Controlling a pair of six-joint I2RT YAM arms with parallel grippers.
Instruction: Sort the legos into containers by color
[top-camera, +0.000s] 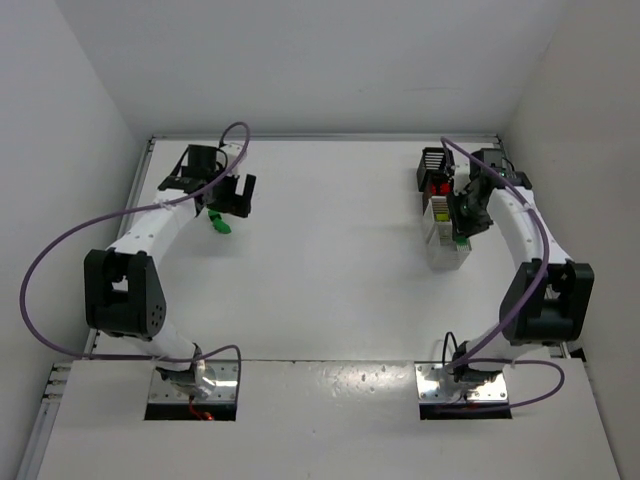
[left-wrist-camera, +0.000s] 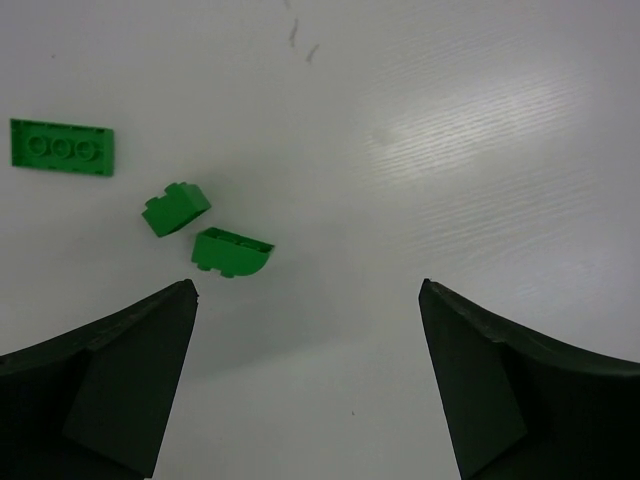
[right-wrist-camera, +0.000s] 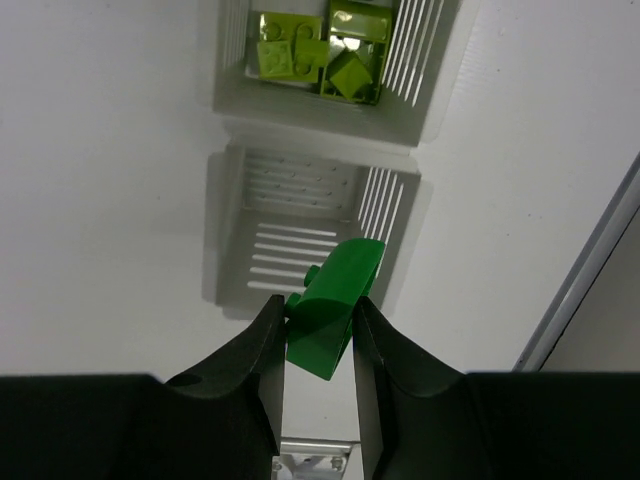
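Note:
Three green legos lie on the table under my left gripper (left-wrist-camera: 308, 295): a flat plate (left-wrist-camera: 62, 147), a small brick (left-wrist-camera: 175, 208) and a curved brick (left-wrist-camera: 232, 251). They show as a green cluster (top-camera: 219, 222) in the top view. My left gripper (top-camera: 228, 197) is open and empty just right of them. My right gripper (right-wrist-camera: 317, 305) is shut on a green curved lego (right-wrist-camera: 330, 305) above the near edge of an empty white bin (right-wrist-camera: 300, 235). The adjoining white bin (right-wrist-camera: 330, 60) holds lime-yellow legos. The bin row (top-camera: 440, 205) stands at right; one black bin holds red legos (top-camera: 436, 187).
White walls enclose the table on the left, back and right. A metal rail (right-wrist-camera: 590, 270) runs along the table's right edge close to the bins. Purple cables loop from both arms. Arm bases sit at the near edge.

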